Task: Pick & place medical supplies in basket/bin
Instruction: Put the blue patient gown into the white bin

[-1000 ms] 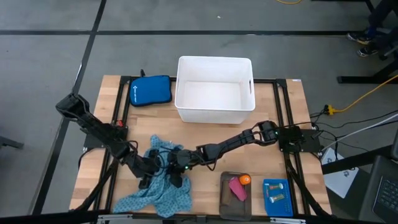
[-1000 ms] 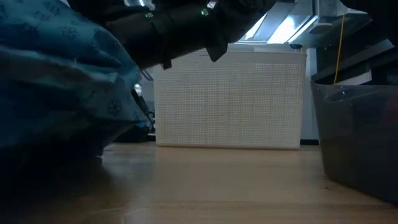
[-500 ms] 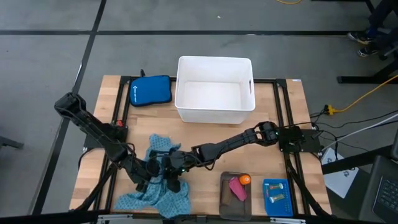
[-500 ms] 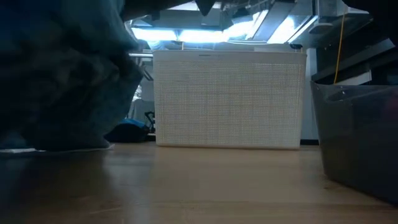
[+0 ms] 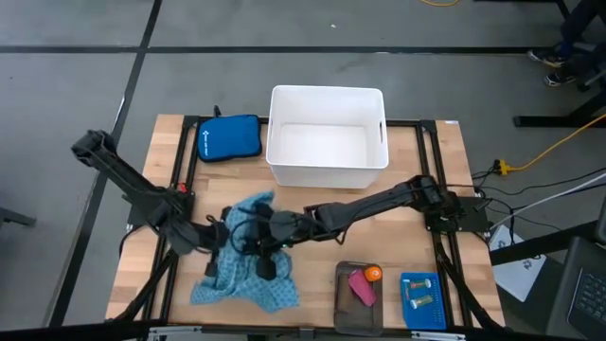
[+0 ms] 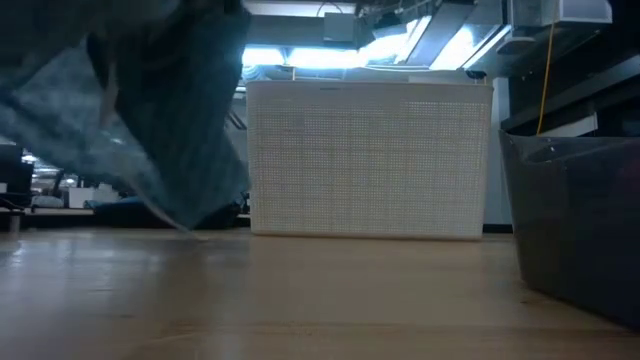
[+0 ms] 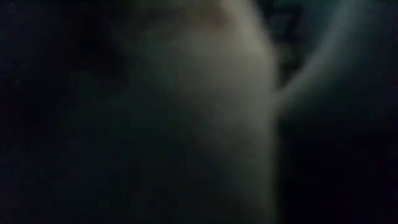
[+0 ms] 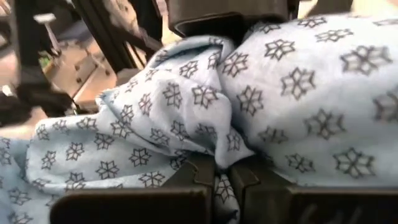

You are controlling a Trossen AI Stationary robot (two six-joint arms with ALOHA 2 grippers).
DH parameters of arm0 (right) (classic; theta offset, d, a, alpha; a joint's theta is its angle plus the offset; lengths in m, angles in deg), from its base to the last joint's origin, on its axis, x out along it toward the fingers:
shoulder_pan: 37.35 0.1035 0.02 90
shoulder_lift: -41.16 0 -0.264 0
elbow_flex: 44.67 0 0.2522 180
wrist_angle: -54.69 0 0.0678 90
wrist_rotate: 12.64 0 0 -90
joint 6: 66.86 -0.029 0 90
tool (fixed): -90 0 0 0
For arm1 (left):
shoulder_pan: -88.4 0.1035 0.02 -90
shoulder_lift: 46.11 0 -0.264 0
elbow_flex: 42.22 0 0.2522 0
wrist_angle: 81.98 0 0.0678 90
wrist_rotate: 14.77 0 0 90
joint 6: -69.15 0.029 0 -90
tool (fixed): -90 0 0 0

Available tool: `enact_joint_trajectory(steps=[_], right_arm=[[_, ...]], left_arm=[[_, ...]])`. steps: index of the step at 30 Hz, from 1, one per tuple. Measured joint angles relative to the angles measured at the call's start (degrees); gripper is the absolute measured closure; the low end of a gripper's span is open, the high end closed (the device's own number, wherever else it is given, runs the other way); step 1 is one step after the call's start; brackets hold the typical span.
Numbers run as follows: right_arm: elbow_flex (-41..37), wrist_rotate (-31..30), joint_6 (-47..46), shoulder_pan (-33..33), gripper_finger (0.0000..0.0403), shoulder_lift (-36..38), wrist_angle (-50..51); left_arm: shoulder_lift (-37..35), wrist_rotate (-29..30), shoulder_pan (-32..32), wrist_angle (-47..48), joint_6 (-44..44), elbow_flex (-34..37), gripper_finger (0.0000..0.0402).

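Note:
The teal-blue dotted cloth (image 5: 248,275) hangs bunched between both arms over the table's near-left part. In the low view the cloth (image 6: 150,110) hangs with its lowest tip above the wood. My right gripper (image 5: 263,248) reaches in from the right and is shut on the cloth (image 8: 186,112). My left gripper (image 5: 222,248) sits in the cloth's left side, and its wrist view is dark. A pink piece (image 5: 362,287) and an orange piece (image 5: 374,274) lie in the dark-grey tray (image 5: 343,308). Tan pieces (image 5: 418,301) lie in the blue basket (image 5: 423,281). My right gripper pinches a bunched fold of the cloth (image 8: 221,163) between its two fingers (image 8: 193,177), several layers gathered. The cloth is lifted, drapes over and around the gripper, and hangs slack below it.
The white tub (image 5: 327,166) stands at the far middle and shows as a wall in the low view (image 6: 370,160). A royal-blue zip pouch (image 5: 229,137) lies left of it. The grey tray's side (image 6: 580,220) rises at the right in the low view. Bare wood lies between.
Both grippers have risen with the cloth. It lay heaped on the table a second ago and now hangs above the wood in the low view. The bundle has also shifted a little toward the far edge.

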Motion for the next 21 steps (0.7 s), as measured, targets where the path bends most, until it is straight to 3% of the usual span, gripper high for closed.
enact_joint_trajectory(steps=[4, 10, 15, 21], right_arm=[[0.23, 0.51, 0.86, -1.16, 0.0397, 1.72, -0.74], [0.26, 3.31, 1.38, -3.23, 0.0397, 2.85, -2.2], [0.07, 3.11, 4.28, -4.81, 0.0397, 5.41, -2.35], [0.21, 0.79, 7.73, -6.55, 0.0397, 10.86, -3.43]], left_arm=[[-3.97, -0.3, 2.12, -3.13, 5.12, -0.02, 0.0393], [-6.35, -6.49, 7.19, -0.06, 10.76, -2.52, 0.0393], [-5.42, -11.65, 12.98, 8.0, 14.77, -8.35, 0.0393], [-2.32, -19.38, 20.46, 5.73, 17.14, -17.11, 0.0393]])
